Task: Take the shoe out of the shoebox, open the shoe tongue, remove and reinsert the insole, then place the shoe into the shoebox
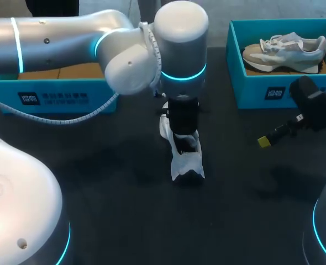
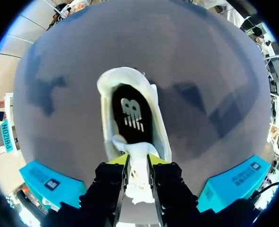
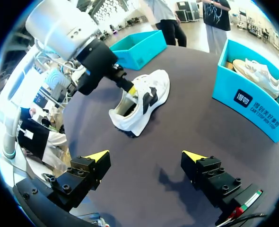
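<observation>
- Broadly, a dark matte table [image 1: 96, 182] fills the frame.
- Left arm [image 1: 69, 41]: smooth rounded silver with glowing cyan rings, coming in from the upper left to the middle.
- Two open teal card boxes stand along the upper edge. The left box [image 1: 52, 96] is at upper left, partly behind the arm. The right box [image 1: 251, 91] is at upper right and holds a beige shoe [image 1: 284, 49] with white laces.
- Right arm [image 1: 317, 99]: blocky and black, at the right edge.
- White shoe [image 1: 186, 157] with black patches: on the table at the frame's middle, well apart from both boxes.
- Right gripper [image 3: 146, 158]: jaws wide apart over the tabletop, short of the shoe.
- Left gripper [image 2: 138, 163]: yellow tips clamped from two sides on the soft white tongue [image 2: 138, 156].
- Insole [image 2: 130, 113]: black, oval, lying inside the shoe just ahead of those tips.
</observation>
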Motion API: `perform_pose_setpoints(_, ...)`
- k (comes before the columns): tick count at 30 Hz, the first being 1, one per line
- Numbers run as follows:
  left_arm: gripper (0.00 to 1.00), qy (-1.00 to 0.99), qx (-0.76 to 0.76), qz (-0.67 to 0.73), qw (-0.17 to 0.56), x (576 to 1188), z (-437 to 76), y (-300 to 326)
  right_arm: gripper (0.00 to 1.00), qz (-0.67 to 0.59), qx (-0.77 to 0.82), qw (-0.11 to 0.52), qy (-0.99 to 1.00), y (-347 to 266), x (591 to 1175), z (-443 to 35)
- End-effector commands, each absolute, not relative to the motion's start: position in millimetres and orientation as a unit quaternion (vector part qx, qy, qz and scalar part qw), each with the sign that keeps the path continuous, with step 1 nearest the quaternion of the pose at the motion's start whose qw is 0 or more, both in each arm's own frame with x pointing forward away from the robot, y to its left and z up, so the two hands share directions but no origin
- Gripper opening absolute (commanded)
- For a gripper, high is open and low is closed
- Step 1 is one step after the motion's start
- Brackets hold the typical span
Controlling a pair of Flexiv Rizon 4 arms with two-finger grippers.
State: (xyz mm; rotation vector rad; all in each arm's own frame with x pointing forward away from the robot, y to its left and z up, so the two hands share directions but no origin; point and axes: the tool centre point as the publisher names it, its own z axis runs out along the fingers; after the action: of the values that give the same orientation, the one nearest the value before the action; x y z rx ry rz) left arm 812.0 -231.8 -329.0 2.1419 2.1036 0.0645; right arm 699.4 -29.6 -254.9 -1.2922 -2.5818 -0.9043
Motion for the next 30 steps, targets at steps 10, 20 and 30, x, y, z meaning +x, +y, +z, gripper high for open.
perform_pose_setpoints(10,0.24,0.791,0.605,0.016,0.087,812,-277,-214,1.0,-0.298,-0.427,0.058,-0.852,-29,699,-255)
perform_pose_setpoints(20,1.0,0.791,0.605,0.016,0.087,812,-277,-214,1.0,-0.298,-0.427,0.058,-0.852,-29,699,-255)
perform_pose_setpoints(30,1.0,0.791,0.605,0.016,0.087,812,-277,-214,1.0,-0.298,-0.427,0.058,-0.852,-29,699,-255)
